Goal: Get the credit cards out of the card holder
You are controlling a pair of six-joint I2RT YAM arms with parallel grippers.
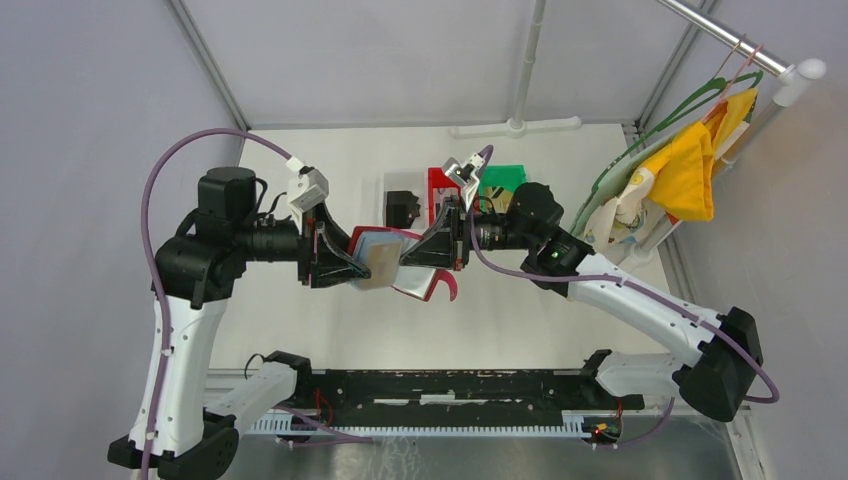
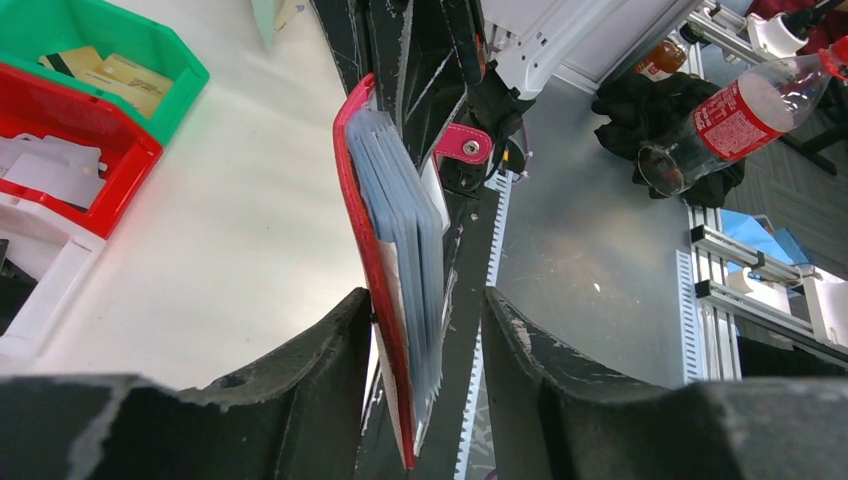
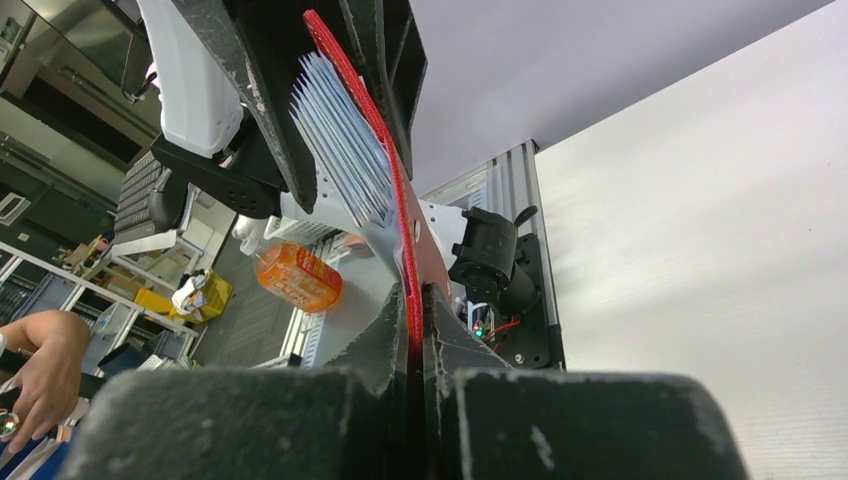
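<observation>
Right claw (image 3: 418, 300) pinches card holder (image 1: 390, 258) cover, steadying it aloft over bench (image 1: 330, 170); left claw (image 2: 425, 310), narrow but unclamped, straddles fanned sleeves (image 2: 405, 200), apparently readying extraction.

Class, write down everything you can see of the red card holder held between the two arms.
The card holder is a bright red, leather-like folding wallet, held open above the table. Bluish clear sleeves fan from its cover; a strap tab with a metal snap hangs free. The right gripper is clamped on the thin red cover. The left gripper straddles the other end, one finger against the cover, the other apart from the sleeves.
</observation>
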